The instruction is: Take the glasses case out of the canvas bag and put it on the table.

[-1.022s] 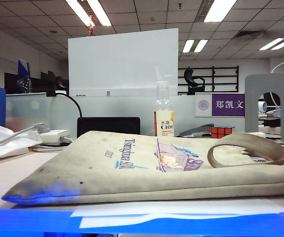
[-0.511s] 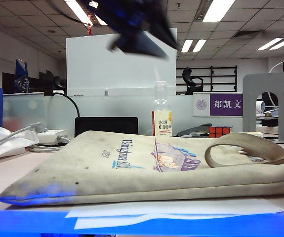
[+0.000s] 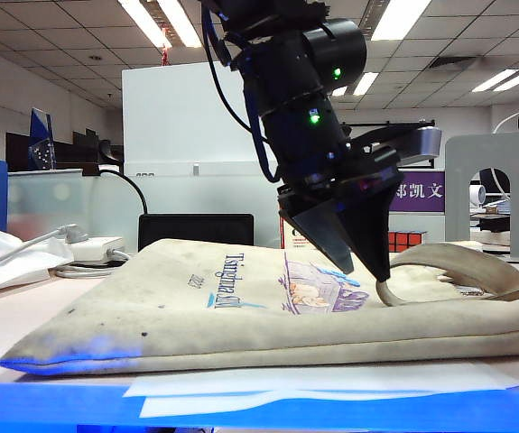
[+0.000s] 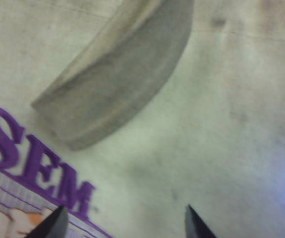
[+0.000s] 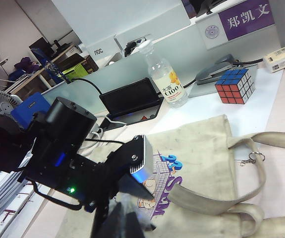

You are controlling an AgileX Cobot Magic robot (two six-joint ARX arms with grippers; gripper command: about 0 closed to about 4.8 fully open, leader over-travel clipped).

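The off-white canvas bag lies flat on the table, its printed side up. The glasses case is hidden from every view. My left gripper points down, open, just above the bag beside the looped handle. In the left wrist view the left gripper hovers over bare canvas with nothing between its fingertips, close to the handle and the purple lettering. My right gripper stands shut and empty above the bag, looking onto the left arm.
White paper sheets lie under the bag's front edge. Behind the bag stand a drink bottle, a Rubik's cube, a stapler and a black box. A grey bookend is at the back right, a power strip at the left.
The left arm swung in from above and came down over the bag near the handle, its jaws now spread. The bag has not moved.
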